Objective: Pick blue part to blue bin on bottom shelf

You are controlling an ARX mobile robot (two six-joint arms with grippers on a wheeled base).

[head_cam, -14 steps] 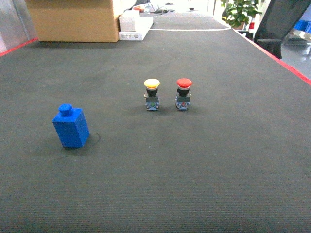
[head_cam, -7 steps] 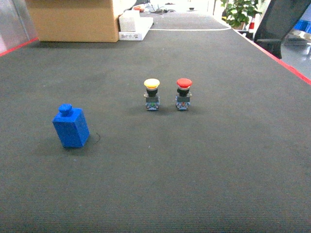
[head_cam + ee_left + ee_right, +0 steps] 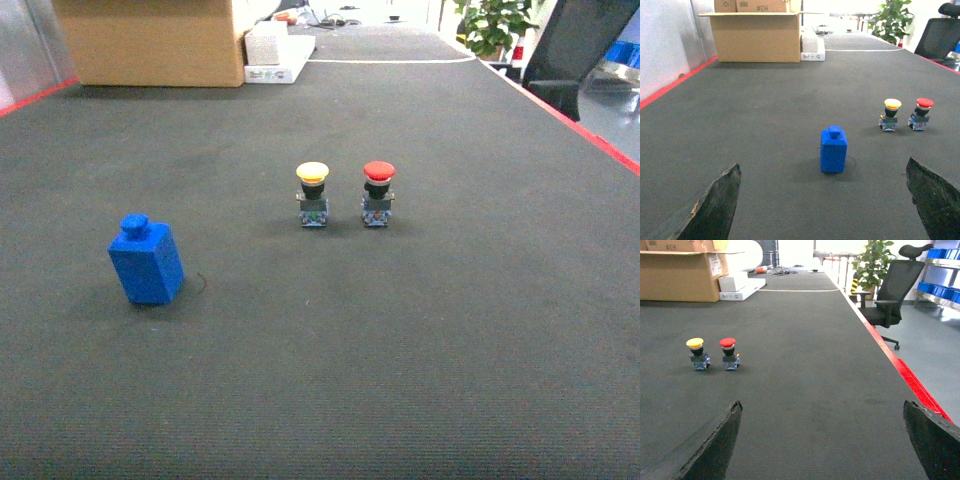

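Blue part (image 3: 146,262) upright on bench (image 3: 420,330), unmoved; nothing changed, pick unstarted. My left pincer (image 3: 822,200) spread, right pincer (image 3: 822,440) spread.

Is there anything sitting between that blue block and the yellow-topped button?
Nothing: only bare dark mat lies between the blue block and the yellow-topped button, clearest in the head view.
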